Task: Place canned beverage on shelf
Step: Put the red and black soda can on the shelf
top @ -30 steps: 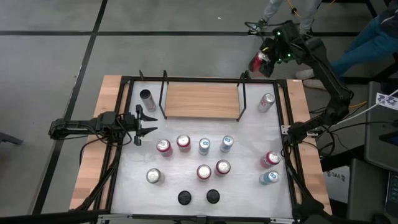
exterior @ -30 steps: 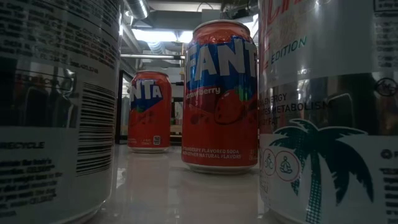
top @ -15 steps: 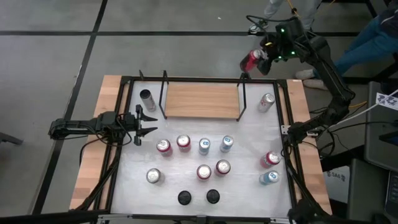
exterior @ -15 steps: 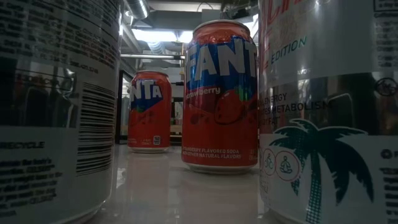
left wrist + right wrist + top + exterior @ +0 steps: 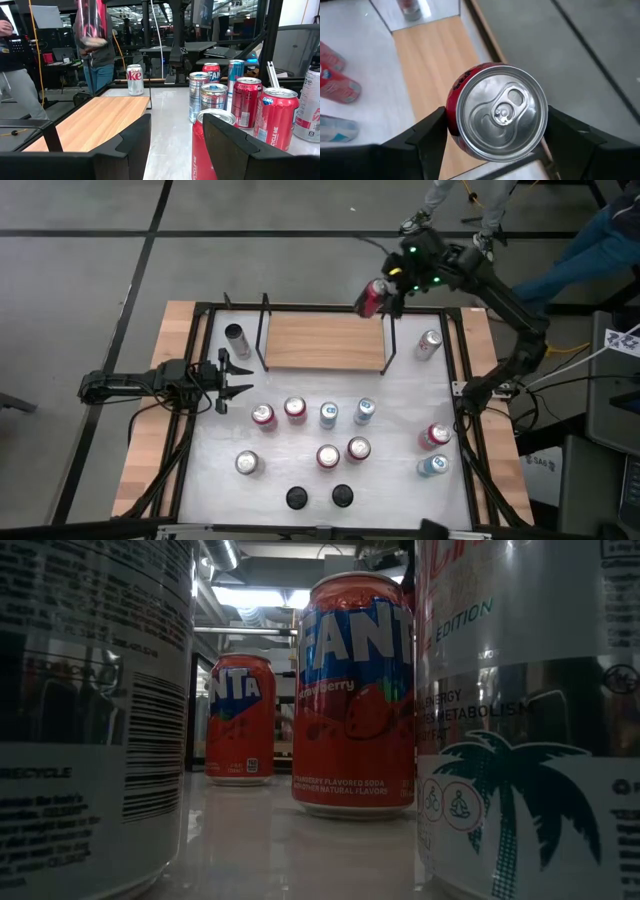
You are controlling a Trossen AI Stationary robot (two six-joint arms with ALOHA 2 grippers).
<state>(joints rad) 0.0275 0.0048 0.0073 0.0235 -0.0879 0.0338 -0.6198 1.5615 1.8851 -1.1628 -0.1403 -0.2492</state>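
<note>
Both arms are dark, nearly black, built of slim jointed links with rounded housings at the joints. The right arm (image 5: 505, 290) carries small green lights near its wrist, and thin black cables trail from its base. The left arm (image 5: 140, 383) ends in a left end effector (image 5: 240, 380) with two pointed black fingers (image 5: 131, 140) that have flat, matte, angular inner faces.
</note>
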